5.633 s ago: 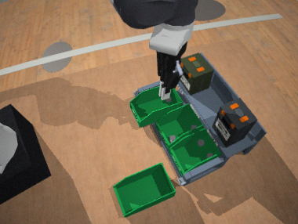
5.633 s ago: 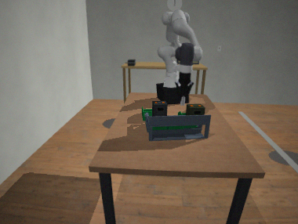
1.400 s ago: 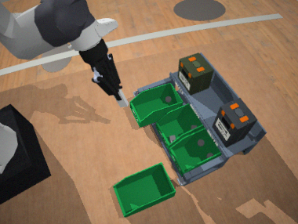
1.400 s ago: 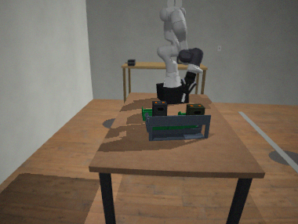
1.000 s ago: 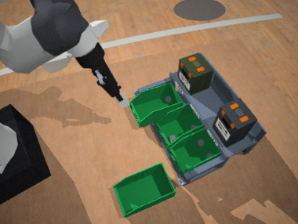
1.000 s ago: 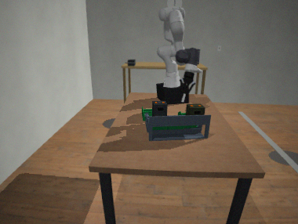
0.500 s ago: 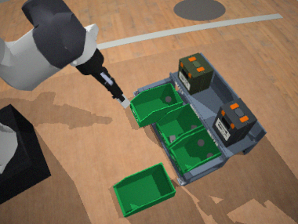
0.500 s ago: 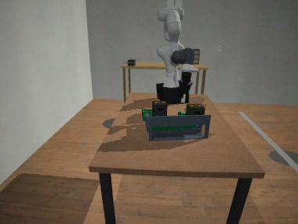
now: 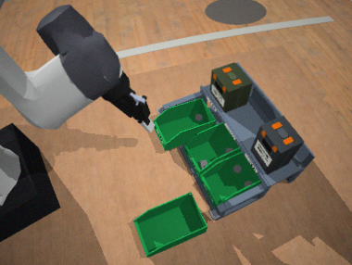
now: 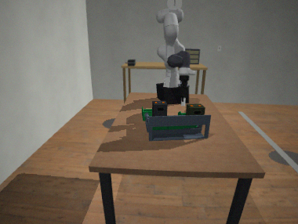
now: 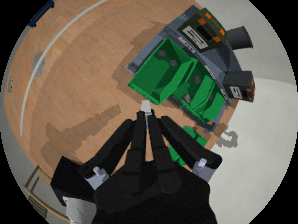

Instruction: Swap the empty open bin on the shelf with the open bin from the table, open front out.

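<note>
A grey shelf (image 9: 241, 139) holds three green open bins side by side. The far bin (image 9: 185, 122) has a grey part in it and sticks out farther toward the table than the other two; it looks tilted over the front lip. It also shows in the wrist view (image 11: 160, 72). An empty green bin (image 9: 170, 223) stands on its base on the table, in front of the shelf's near end. My gripper (image 9: 147, 124) is shut and empty. Its fingertips (image 11: 145, 106) are right at the front edge of the protruding bin; I cannot tell whether they touch.
Two dark boxes with orange tabs (image 9: 232, 86) (image 9: 277, 145) stand on the shelf's upper board behind the bins. The middle bin (image 9: 210, 145) and near bin (image 9: 229, 178) hold grey parts. The robot's black base (image 9: 18, 185) is at the left.
</note>
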